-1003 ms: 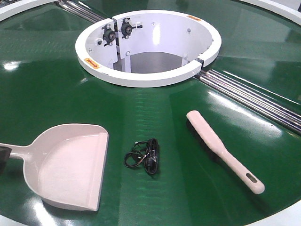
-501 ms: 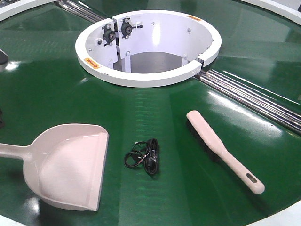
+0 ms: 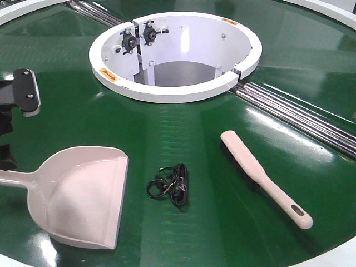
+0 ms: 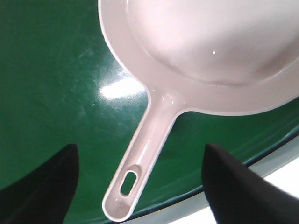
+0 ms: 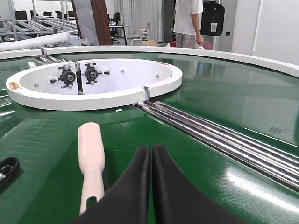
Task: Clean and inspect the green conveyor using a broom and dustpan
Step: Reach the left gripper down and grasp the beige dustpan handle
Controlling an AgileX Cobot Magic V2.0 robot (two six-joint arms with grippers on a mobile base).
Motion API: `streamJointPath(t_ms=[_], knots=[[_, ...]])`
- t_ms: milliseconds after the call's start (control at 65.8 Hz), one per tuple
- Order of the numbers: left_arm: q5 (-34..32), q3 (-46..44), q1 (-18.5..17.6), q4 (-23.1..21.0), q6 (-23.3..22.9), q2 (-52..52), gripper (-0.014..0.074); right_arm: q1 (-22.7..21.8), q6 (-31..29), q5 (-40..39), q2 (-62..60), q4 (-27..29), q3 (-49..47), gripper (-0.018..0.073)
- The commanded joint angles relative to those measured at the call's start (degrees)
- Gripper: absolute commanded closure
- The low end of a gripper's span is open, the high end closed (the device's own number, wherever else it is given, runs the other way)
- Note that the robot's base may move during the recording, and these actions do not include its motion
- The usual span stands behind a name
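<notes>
On the green conveyor [image 3: 183,139], the beige dustpan [image 3: 83,194] lies at the front left with its handle pointing off the left edge. In the left wrist view its slotted handle [image 4: 145,154] lies below and between the two dark fingers [image 4: 46,186] of my left gripper [image 4: 140,186], which is open and touches nothing. The beige broom [image 3: 261,178] lies at the front right. My right gripper [image 5: 152,151] is shut and empty, held level well above the height of the belt.
A small bundle of black cable [image 3: 169,186] lies between dustpan and broom. The white ring [image 3: 175,55] surrounds a hole at the belt's centre. Steel rollers [image 3: 300,117] run to the right. My left arm's body [image 3: 19,92] juts in at the left edge.
The dark fingertip beside the dustpan handle a second ago has left that spot. The left arm's body has come into view higher at the left edge. Dustpan and broom have not moved.
</notes>
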Motion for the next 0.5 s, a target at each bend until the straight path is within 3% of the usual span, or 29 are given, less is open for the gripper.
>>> streamJointPath(t_ms=[0, 243, 486], knots=[[0.6, -1.7, -0.3, 0.1, 0.3, -0.8, 0.0073, -0.3, -0.6, -4.3, -0.7, -0.1, 0.2, 0.0568], [0.6, -1.7, -0.3, 3.5, 1.8, 2.9, 0.0073, -0.3, -0.6, -4.3, -0.7, -0.1, 0.2, 0.0568], [0.6, 0.9, -0.3, 3.6, 3.9, 5.0, 0.0073, -0.3, -0.6, -4.3, -0.7, -0.1, 0.2, 0.0568]])
